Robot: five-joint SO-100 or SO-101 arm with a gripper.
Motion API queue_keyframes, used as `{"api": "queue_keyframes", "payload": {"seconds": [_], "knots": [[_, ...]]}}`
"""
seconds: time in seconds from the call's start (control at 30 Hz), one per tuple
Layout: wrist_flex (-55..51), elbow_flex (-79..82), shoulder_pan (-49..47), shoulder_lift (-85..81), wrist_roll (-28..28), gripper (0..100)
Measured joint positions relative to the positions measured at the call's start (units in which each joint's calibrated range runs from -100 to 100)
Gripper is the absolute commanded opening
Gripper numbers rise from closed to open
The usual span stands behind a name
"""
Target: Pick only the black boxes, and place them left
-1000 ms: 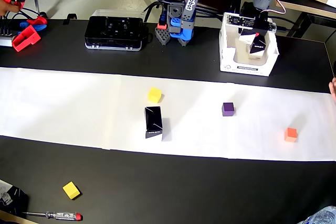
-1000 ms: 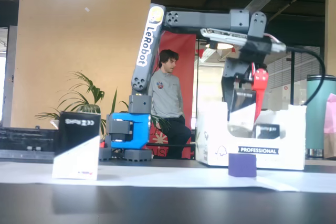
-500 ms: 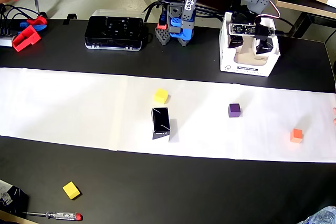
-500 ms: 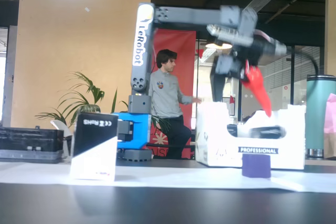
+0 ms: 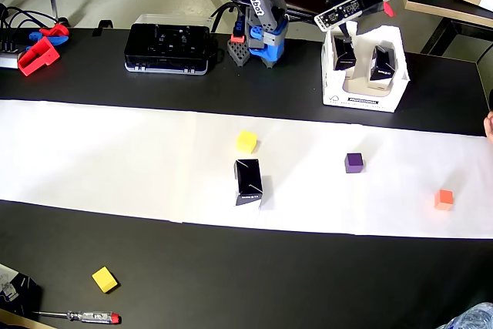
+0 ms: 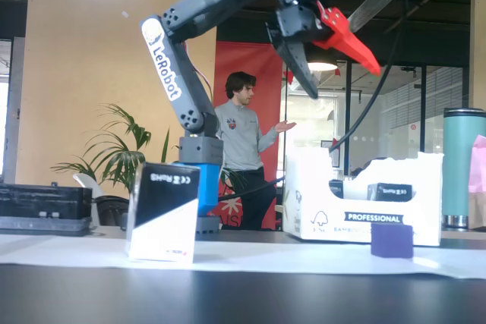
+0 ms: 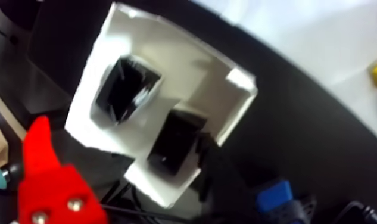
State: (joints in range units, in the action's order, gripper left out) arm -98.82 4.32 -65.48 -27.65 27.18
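Note:
My gripper (image 5: 366, 21) hangs open and empty, high above the white carton (image 5: 333, 86) at the back right of the overhead view. Two black boxes (image 5: 344, 53) (image 5: 381, 63) lean inside that carton. A third black box (image 5: 248, 181) stands upright on the white paper near the middle. From the fixed view, the gripper (image 6: 346, 83) spreads its red and dark fingers above the carton (image 6: 311, 187), and the standing black box (image 6: 163, 214) is in front. In the wrist view, the gripper (image 7: 122, 131) looks down on both black boxes (image 7: 126, 89) (image 7: 174, 143) in the carton (image 7: 238, 83).
On the paper lie a yellow cube (image 5: 246, 142), a purple cube (image 5: 354, 162) and an orange cube (image 5: 444, 199). Another yellow cube (image 5: 105, 279) and a screwdriver (image 5: 77, 317) lie at the front left. A flat black device (image 5: 169, 48) sits behind, beside the arm's base (image 5: 262, 40).
The gripper let go of a black box inside the carton, opened and rose up out of it. The paper's black box and cubes slid to the right.

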Motion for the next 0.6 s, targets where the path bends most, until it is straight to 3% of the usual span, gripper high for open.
{"api": "queue_keyframes", "payload": {"seconds": [0.17, 0.6], "knots": [[0.0, 0.0, 14.49, -0.74, 6.4, 58], [3.29, 0.0, 48.64, 0.57, 22.32, 58]]}}
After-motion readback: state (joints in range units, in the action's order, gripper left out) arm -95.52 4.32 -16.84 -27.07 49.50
